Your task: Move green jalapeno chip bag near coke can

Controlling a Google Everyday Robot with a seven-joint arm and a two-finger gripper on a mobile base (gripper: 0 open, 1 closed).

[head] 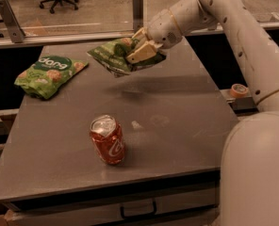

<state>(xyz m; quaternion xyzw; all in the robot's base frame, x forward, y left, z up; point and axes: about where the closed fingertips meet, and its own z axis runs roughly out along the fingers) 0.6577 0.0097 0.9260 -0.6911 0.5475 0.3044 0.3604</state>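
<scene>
Green jalapeno chip bag (107,56) found clamped in gripper (138,53), aloft over far desk (186,114); coke can (107,140) upright nearer, well apart.

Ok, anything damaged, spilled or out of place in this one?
The coke can near the front of the table stands upright, but its body is dented. The gripper holds the green jalapeno chip bag crumpled, above the far side. Nothing looks spilled.

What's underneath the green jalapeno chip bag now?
The end effector holds the green jalapeno chip bag aloft above the far side of the table; beneath it only bare surface and its shadow show. Its underside is hidden.
</scene>
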